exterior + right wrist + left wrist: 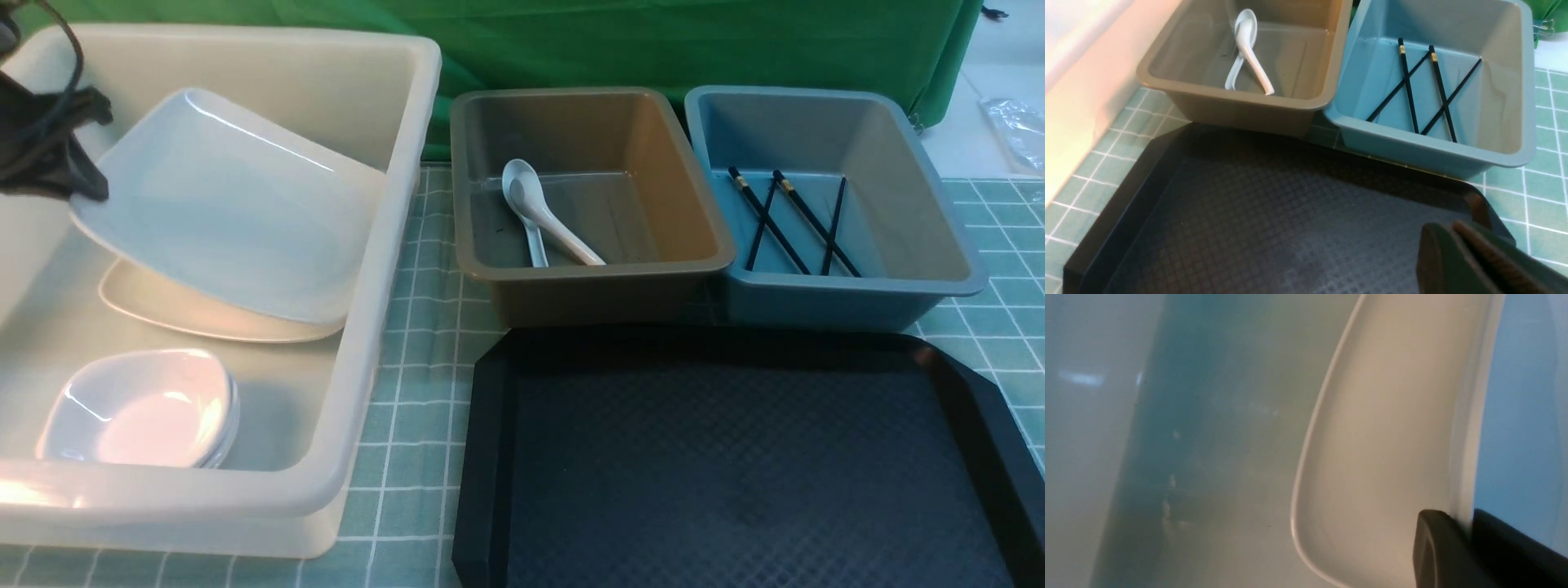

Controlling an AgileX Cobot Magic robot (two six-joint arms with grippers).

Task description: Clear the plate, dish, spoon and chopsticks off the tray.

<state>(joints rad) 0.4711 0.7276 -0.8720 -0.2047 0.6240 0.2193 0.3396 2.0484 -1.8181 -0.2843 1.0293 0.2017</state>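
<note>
My left gripper [86, 192] is shut on the rim of the large white plate [229, 204] and holds it tilted inside the white tub [400, 269]. In the left wrist view the plate's rim [1466, 457] runs between the dark fingers [1437, 547]. A second, cream plate [204, 322] lies flat under it. Small white dishes [139, 408] sit stacked at the tub's near end. Two white spoons [539, 212] lie in the brown tub [490, 269], and black chopsticks [788, 220] lie crossed in the blue tub [963, 278]. The black tray [735, 465] holds nothing. My right gripper [1447, 232] hangs shut and empty over the tray's corner.
The three tubs stand along the back and left of the tray on a green checked cloth [424, 392]. A green curtain [653, 41] hangs behind them. The brown and blue tubs touch each other and nearly meet the tray's far rim.
</note>
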